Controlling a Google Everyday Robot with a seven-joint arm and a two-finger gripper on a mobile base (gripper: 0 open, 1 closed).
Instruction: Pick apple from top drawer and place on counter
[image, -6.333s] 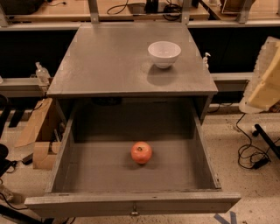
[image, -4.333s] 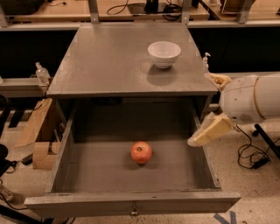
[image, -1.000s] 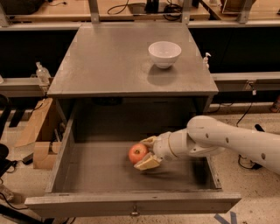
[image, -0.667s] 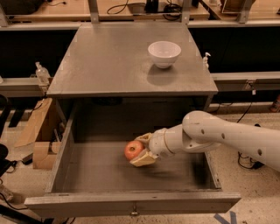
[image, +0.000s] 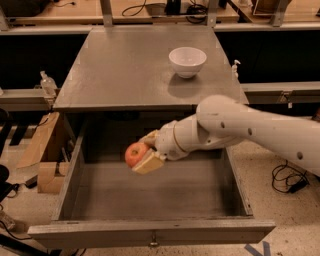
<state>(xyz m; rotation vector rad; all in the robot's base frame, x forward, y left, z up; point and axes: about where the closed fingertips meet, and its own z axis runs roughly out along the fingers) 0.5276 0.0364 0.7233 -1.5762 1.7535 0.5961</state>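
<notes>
The top drawer of the grey cabinet stands pulled fully open, and its floor is bare. My gripper reaches in from the right on a white arm and is shut on the red-orange apple. It holds the apple above the drawer floor, at the left of the drawer's middle, just below the front edge of the counter. A tan finger shows under the apple.
A white bowl sits on the counter at the back right. Cardboard boxes stand on the floor left of the cabinet. Cables lie on the floor at the right. Wooden benches run along the back.
My gripper closed on the apple on the drawer floor and has lifted it up and to the left, clear of the floor.
</notes>
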